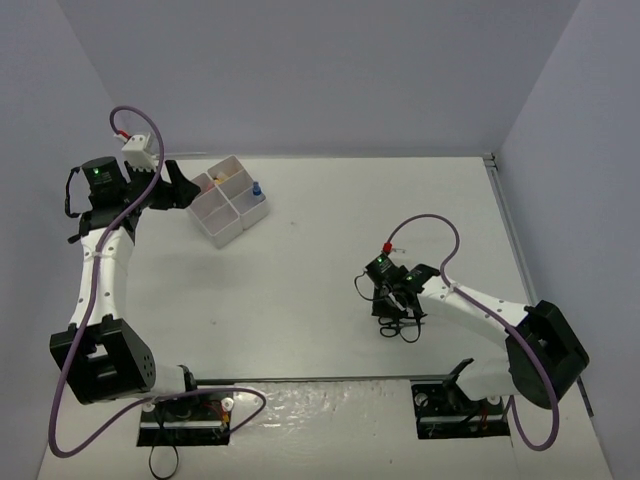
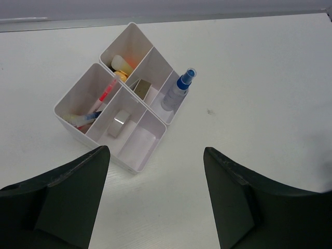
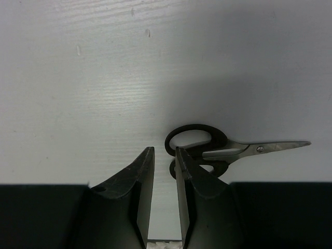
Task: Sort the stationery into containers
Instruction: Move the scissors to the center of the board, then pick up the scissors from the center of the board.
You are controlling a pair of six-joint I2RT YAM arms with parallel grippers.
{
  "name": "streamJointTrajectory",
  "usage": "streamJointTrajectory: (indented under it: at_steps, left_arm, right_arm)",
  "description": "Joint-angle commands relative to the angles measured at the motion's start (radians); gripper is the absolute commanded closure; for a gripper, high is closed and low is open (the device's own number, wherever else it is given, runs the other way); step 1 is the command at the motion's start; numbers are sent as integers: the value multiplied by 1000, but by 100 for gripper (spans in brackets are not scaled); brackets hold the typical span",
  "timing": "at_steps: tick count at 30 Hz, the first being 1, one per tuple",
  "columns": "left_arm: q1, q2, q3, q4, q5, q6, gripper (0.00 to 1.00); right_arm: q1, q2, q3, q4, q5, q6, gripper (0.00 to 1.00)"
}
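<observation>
The white six-compartment tray [image 1: 222, 222] stands at the far left of the table. In the left wrist view the tray [image 2: 78, 85] holds a yellow highlighter [image 2: 121, 65], thin pens [image 2: 99, 102], a white tape roll [image 2: 121, 118] and a blue-capped bottle [image 2: 176, 91]. My left gripper [image 2: 155, 148] is wide open and empty, high above the table just left of the tray; it also shows in the top view [image 1: 185, 187]. Black-handled scissors [image 3: 259, 149] lie flat on the table. My right gripper [image 3: 164, 149] hovers low at their handles, its jaws a narrow gap apart with nothing between them. The right finger covers part of a handle loop.
The scissors [image 1: 386, 323] lie at the near right of the table under the right gripper [image 1: 400, 303]. The bottle [image 1: 256, 189] sits in the tray's right corner. One front tray compartment [image 2: 137, 145] holds nothing. Grey walls close in the back and sides.
</observation>
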Motion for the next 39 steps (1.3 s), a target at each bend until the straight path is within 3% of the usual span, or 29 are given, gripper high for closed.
streamJointTrajectory:
  at_steps: [1,8,17,23,25,28,39]
  left_arm:
    - [-3,-50,18,69,23,-7,30]
    - [-3,-50,22,66,24,-9,30]
    - [-3,-42,21,71,26,-8,30]
    - [-3,-38,23,66,27,-7,30]
    - [-3,-41,25,64,27,-6,30]
    - [-3,-44,27,62,26,-6,30]
    - [-3,-42,36,54,41,-15,30]
  right_arm:
    - [4,19,-25,57,59,6,81]
    - [4,123,-22,136,8,-14,83]
    - [7,85,-83,137,5,15,83]
    - [8,143,-83,141,13,-6,89]
    - [9,178,-80,147,14,-14,98]
    - [10,202,-77,158,24,-23,100]
    - [13,63,67,192,6,-102,100]
